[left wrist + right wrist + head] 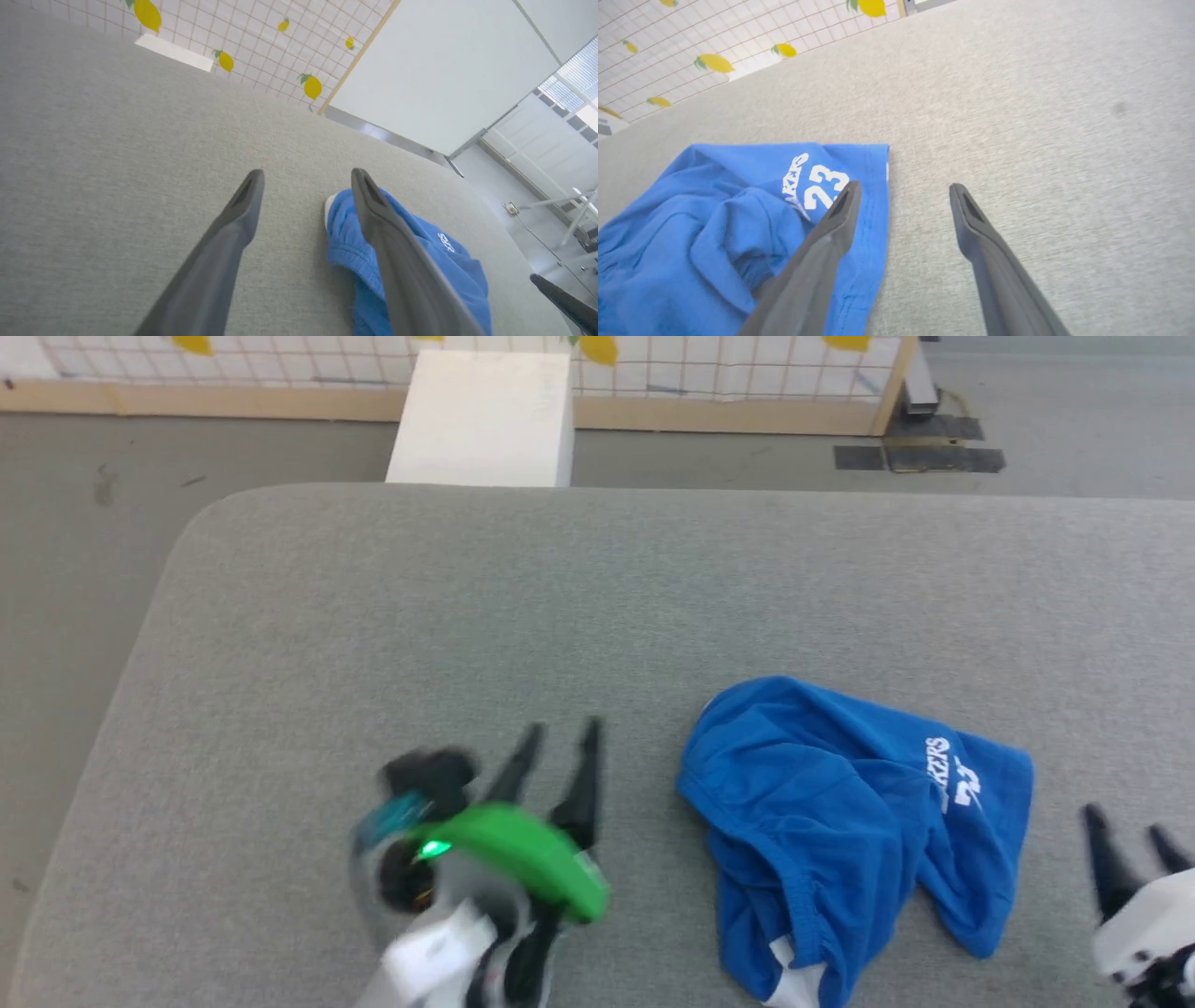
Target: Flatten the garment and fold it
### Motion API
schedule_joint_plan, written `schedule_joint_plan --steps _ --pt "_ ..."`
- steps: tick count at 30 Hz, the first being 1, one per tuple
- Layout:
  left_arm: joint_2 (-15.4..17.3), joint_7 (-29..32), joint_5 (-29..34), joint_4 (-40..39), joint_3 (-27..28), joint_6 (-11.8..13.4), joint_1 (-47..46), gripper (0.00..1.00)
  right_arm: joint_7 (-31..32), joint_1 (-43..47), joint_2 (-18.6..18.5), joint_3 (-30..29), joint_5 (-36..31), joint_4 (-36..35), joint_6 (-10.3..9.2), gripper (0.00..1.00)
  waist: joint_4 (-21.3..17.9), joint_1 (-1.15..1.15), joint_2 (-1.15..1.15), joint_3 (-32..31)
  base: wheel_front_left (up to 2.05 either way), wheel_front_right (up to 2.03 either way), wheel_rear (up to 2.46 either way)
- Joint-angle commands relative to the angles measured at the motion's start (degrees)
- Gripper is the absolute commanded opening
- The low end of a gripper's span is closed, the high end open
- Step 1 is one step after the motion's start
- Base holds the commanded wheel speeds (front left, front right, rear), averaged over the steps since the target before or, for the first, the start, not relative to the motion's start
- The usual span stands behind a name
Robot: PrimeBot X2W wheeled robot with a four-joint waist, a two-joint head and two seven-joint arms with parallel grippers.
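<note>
Grey padded table [373,616] carries the garment [822,821], crumpled, at 4 o'clock in the head view. Left gripper [563,735] stands at its 9 o'clock and right gripper [1125,826] at its 3 o'clock, both spread wide and empty. Step in hand: flattening. Next move likely requires gripping the garment's left edge with the left gripper alone.

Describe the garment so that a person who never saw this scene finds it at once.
A grey table stands before the robot. On its near right part, between the left end effector and the right end effector, lies the garment, crumpled. Its royal blue cloth with white "23" print sets it apart.
</note>
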Motion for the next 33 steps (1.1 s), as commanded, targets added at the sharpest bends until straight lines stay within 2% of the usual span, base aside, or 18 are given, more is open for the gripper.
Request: schedule_joint_plan --steps 1,3,7,9,13,14,15,23,26,29,33 --pt "-0.1 3.9 -1.9 0.4 -1.9 1.6 -2.8 1.0 -1.0 -1.4 0.0 -0.8 -1.1 -0.5 -0.08 1.0 -1.2 0.0 0.0 -0.3 0.0 0.0 0.0" --pt "-0.1 11.2 -4.9 1.7 -5.3 4.9 -5.0 1.0 -1.8 -2.3 0.0 -1.6 -1.8 -0.4 -0.08 1.0 -2.3 0.0 0.0 -0.2 0.0 0.0 0.0" --pt "0.5 23.8 -4.3 5.3 -11.1 9.1 -8.2 1.0 -2.4 -3.3 0.0 -1.2 -3.2 0.4 -0.08 1.0 -4.5 0.0 0.0 0.3 0.0 0.0 0.0" --pt "0.3 26.6 -6.7 4.9 -11.5 9.7 -8.0 1.0 -3.3 -3.4 0.0 -0.5 -2.5 1.7 -0.08 1.0 -5.5 0.0 0.0 1.1 0.0 0.0 0.0" --pt "0.1 25.2 -7.8 4.9 -11.9 8.7 -8.3 1.0 -4.4 -3.7 0.0 -0.2 -2.0 3.0 -0.08 1.0 -5.9 0.0 0.0 1.8 0.0 0.0 0.0" --pt "0.1 24.8 -7.8 5.2 -12.0 8.4 -8.5 0.35 -4.6 -3.8 0.0 -0.1 -1.9 3.2 -0.08 1.0 -6.0 0.0 0.0 1.9 0.0 0.0 0.0" --pt "0.1 24.0 -7.7 5.6 -12.0 8.1 -8.8 0.0 -4.8 -3.9 0.0 0.0 -1.9 3.4 -0.08 1.0 -5.9 0.0 0.0 2.0 0.0 0.0 0.0" --pt "0.0 18.4 -9.0 7.1 -11.4 5.3 -11.7 0.0 -5.3 -4.7 0.0 0.1 -2.4 4.0 -0.08 1.0 -4.7 0.0 0.0 1.9 0.0 0.0 0.0" --pt "1.2 16.5 -7.8 7.1 -10.2 4.3 -14.9 0.0 -5.5 -4.6 0.0 0.3 -2.3 4.3 -0.08 1.0 -3.7 0.0 0.0 1.6 0.0 0.0 0.0" --pt "2.8 14.8 -7.0 6.5 -7.8 4.4 -18.3 0.0 -5.7 -4.6 0.0 0.4 -2.5 4.5 -0.08 1.0 -2.8 0.0 0.0 1.3 0.0 0.0 0.0" --pt "5.0 13.8 -7.0 4.5 -4.6 6.0 -19.6 0.0 -5.5 -4.3 0.0 1.2 -2.5 4.6 -0.08 1.0 -1.7 0.0 0.0 1.1 0.0 0.0 0.0"
